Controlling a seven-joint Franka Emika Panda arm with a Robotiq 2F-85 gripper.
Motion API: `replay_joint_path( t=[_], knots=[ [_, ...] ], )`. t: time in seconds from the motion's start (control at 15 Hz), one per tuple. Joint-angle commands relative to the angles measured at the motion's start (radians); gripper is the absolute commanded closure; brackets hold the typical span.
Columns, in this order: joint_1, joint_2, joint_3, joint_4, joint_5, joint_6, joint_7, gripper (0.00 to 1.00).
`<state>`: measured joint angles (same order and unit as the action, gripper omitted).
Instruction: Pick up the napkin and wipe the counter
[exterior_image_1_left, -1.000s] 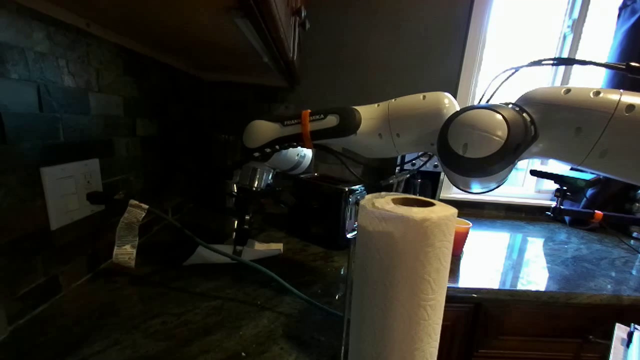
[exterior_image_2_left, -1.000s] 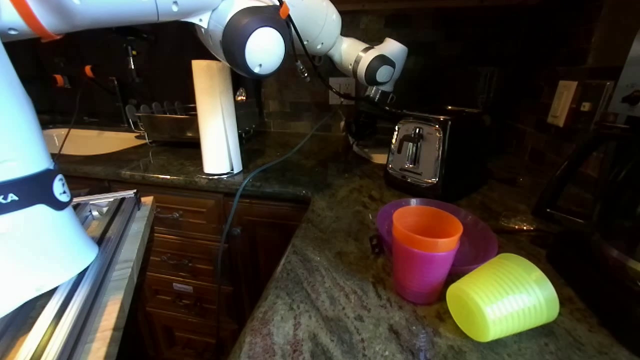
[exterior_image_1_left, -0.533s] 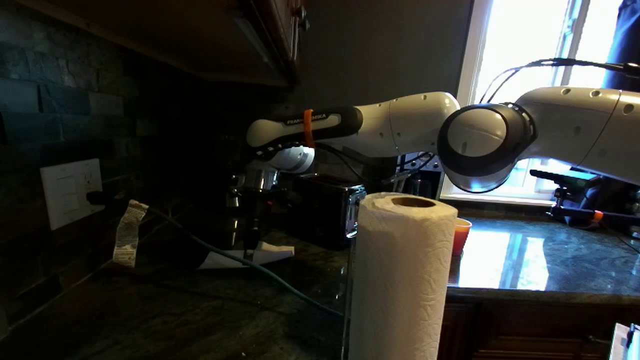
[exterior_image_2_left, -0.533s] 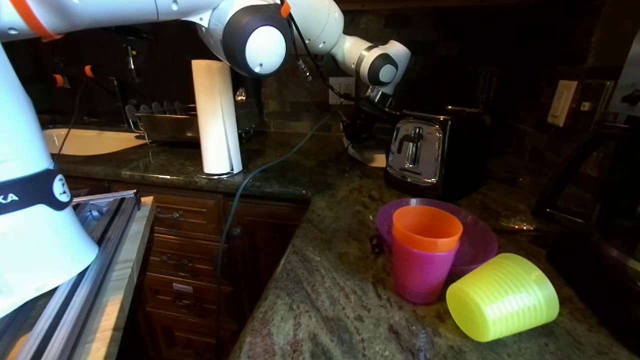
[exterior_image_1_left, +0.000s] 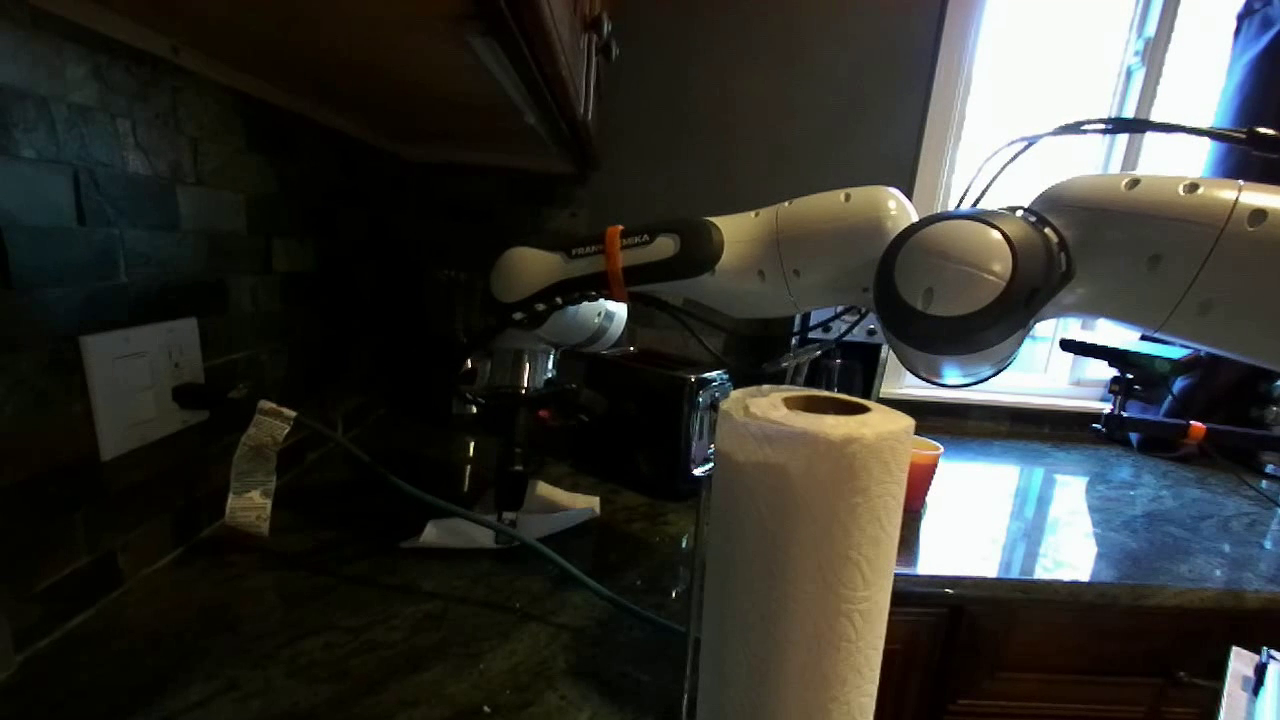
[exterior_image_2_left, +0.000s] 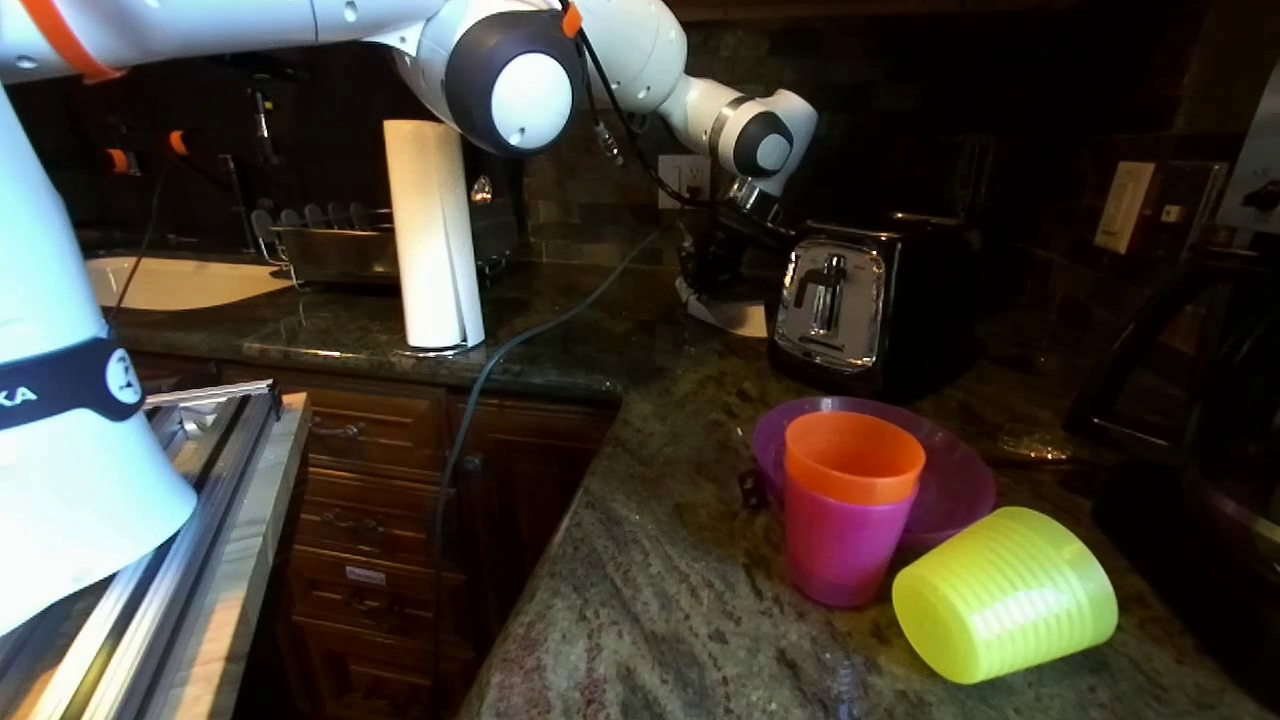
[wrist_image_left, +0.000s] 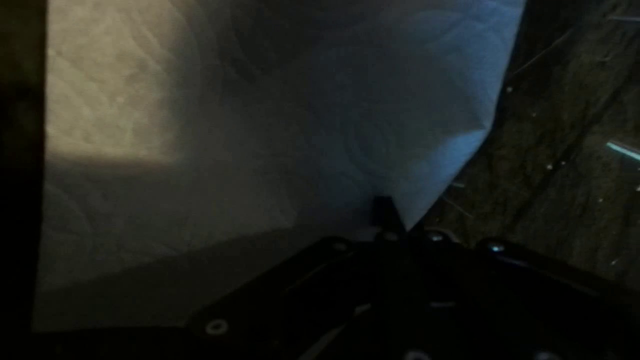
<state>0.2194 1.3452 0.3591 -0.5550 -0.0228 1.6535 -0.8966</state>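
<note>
The napkin (exterior_image_1_left: 550, 506) is a white, creased sheet lying low over the dark glossy counter (exterior_image_1_left: 380, 630). It fills much of the wrist view, and there one corner of the napkin (wrist_image_left: 300, 125) runs in between the fingertips. My gripper (wrist_image_left: 400, 225) is shut on that corner, the jaws together and pointing down. Bare speckled counter (wrist_image_left: 565, 165) shows to the right of the sheet. In an exterior view the napkin (exterior_image_2_left: 735, 318) sits beside the toaster, partly behind it. Whether the whole sheet touches the stone, I cannot tell.
A teal cable (exterior_image_1_left: 590, 580) crosses in front of the napkin. The paper towel roll (exterior_image_1_left: 800, 560) stands nearer that camera. Close to the gripper is the toaster (exterior_image_2_left: 830, 300). Beyond it are a purple bowl (exterior_image_2_left: 955, 500), stacked cups (exterior_image_2_left: 850, 540) and a tipped yellow cup (exterior_image_2_left: 1005, 595).
Gripper and napkin have travelled together, to the right in an exterior view where the paper towel roll is in front, and slightly down. The jaws have stayed shut.
</note>
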Motion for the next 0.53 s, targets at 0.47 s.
replay_joint_path(
  t=[0.47],
  knots=[
    [0.017,0.011,-0.016,-0.029,-0.022,-0.369,-0.026,1.00]
  ],
)
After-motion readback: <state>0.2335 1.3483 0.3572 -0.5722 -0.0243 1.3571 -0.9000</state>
